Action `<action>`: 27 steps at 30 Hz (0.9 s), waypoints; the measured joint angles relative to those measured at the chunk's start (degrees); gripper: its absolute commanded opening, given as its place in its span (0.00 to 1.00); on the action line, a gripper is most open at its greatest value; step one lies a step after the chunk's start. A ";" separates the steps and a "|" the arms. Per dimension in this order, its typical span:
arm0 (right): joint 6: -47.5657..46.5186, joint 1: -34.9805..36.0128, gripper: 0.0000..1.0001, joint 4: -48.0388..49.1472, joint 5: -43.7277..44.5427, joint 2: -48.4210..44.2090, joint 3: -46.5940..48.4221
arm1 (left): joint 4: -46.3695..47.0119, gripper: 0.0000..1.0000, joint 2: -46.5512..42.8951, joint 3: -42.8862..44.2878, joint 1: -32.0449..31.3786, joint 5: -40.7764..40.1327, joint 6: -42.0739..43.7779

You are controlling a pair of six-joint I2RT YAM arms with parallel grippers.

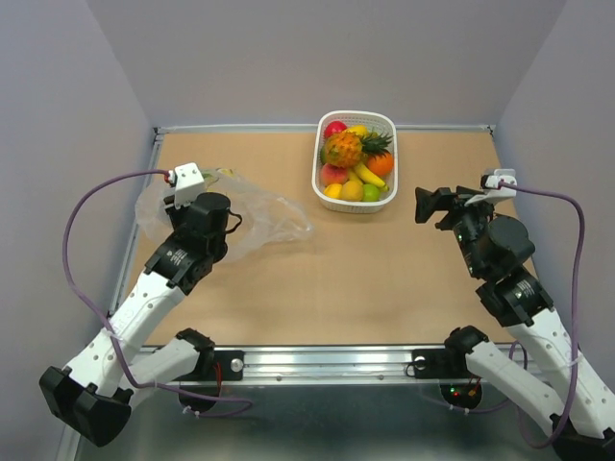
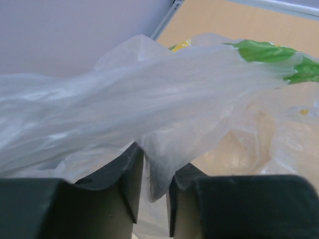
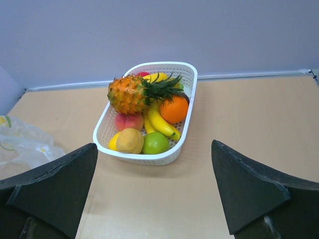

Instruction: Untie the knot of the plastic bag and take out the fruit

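Top view: the plastic bag [image 1: 274, 219] lies crumpled against the left edge of the counter [image 1: 384, 279]. Its long axis runs left to right, and its tapered end points toward the white basket [image 1: 393, 144] at the back edge, just short of it. The fruit [image 1: 351, 158] is heaped in that basket. The right pincer [image 1: 423, 205] hangs released at mid-right.

Left wrist view: the left pincer [image 2: 155, 169] is narrowly parted with bag film between its fingers; whether it pinches cannot be told.

Right wrist view: the basket's long axis runs away from the camera.
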 measured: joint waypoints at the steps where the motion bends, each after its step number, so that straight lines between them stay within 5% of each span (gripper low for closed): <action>1: 0.00 0.00 1.00 -0.59 0.26 -0.50 0.00 | 0.22 0.60 0.00 -0.07 0.07 0.15 -0.26; 4: -0.04 0.00 1.00 -2.29 1.31 -2.12 0.00 | 0.00 0.81 -0.26 -0.68 0.07 1.77 -1.64; 8: -0.07 0.00 1.00 -3.78 2.84 -4.46 0.00 | -1.79 0.89 -2.82 -1.53 0.07 5.20 -3.50; 17: -1.99 0.00 1.00 -4.44 6.01 -13.29 -1.11 | -3.87 0.94 -23.15 -1.57 0.07 14.99 -5.86; 27: -5.60 0.00 1.00 -4.76 10.62 -25.86 -4.33 | 4.24 0.94 -47.34 -7.67 0.04 20.81 -5.70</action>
